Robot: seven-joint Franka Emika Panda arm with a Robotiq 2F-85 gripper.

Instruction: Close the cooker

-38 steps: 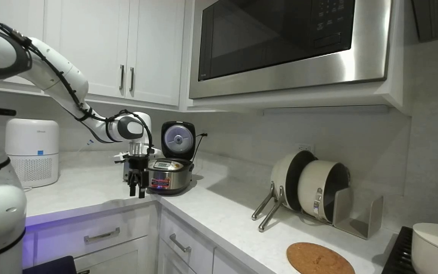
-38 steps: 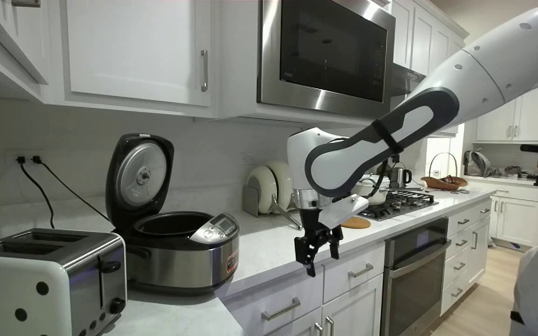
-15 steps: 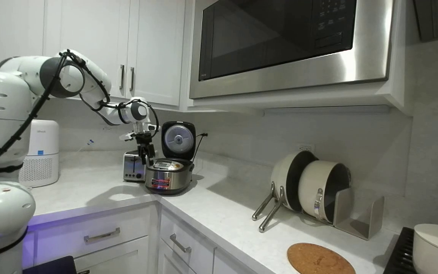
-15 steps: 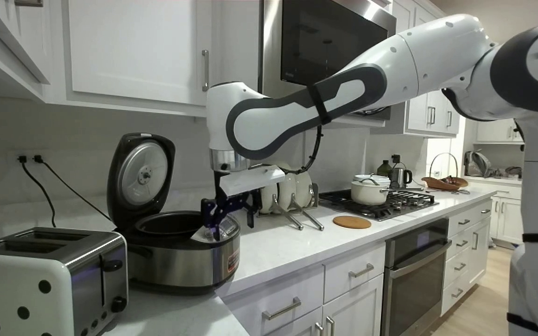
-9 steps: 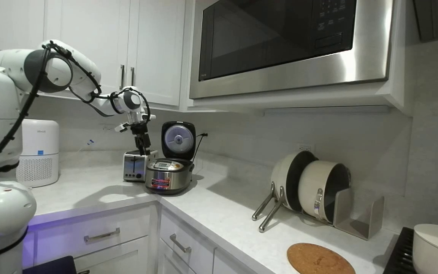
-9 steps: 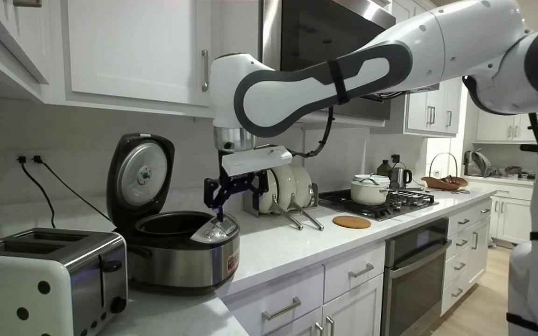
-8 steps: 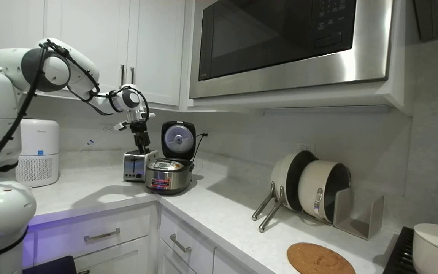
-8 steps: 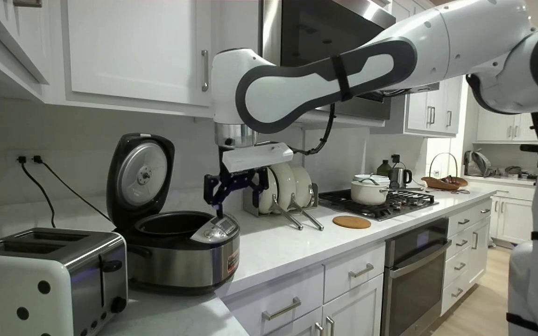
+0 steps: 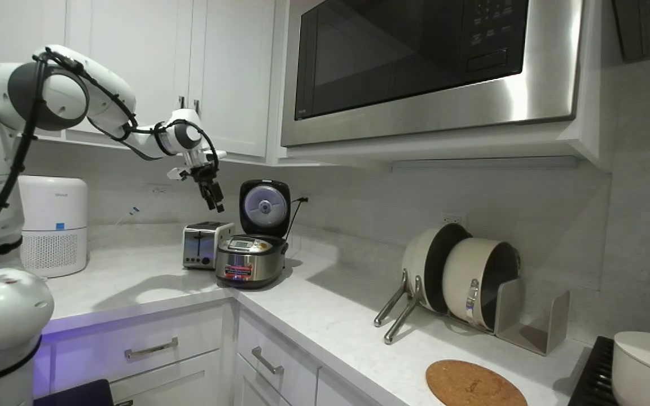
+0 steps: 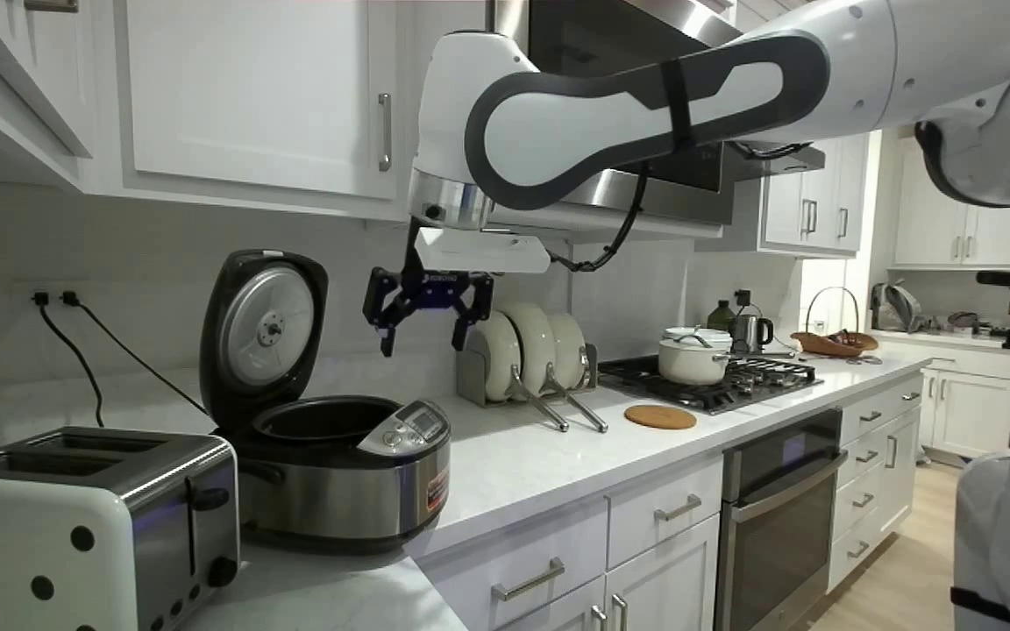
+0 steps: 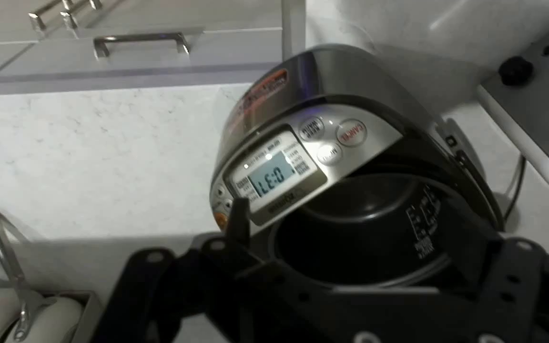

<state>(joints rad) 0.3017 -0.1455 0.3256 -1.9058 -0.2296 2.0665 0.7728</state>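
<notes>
Spread wide, my hand [image 10: 423, 349] hangs near the cooker [image 10: 343, 499], higher than half a second ago.

Cooker and raised lid [image 10: 268, 307] stand unmoved at the bend of the counter [image 9: 330, 304]. Earlier my fingertips [image 10: 387, 342] were lower, nearer the control panel [image 10: 404, 431]; now they are well above it, and I lean instead of pointing straight down. The toaster [image 10: 93, 535] stays just beside the cooker; pans [image 9: 466, 265] stand on edge, close together.

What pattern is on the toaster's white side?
Black dots on the white side, clearest in an exterior view.
</notes>
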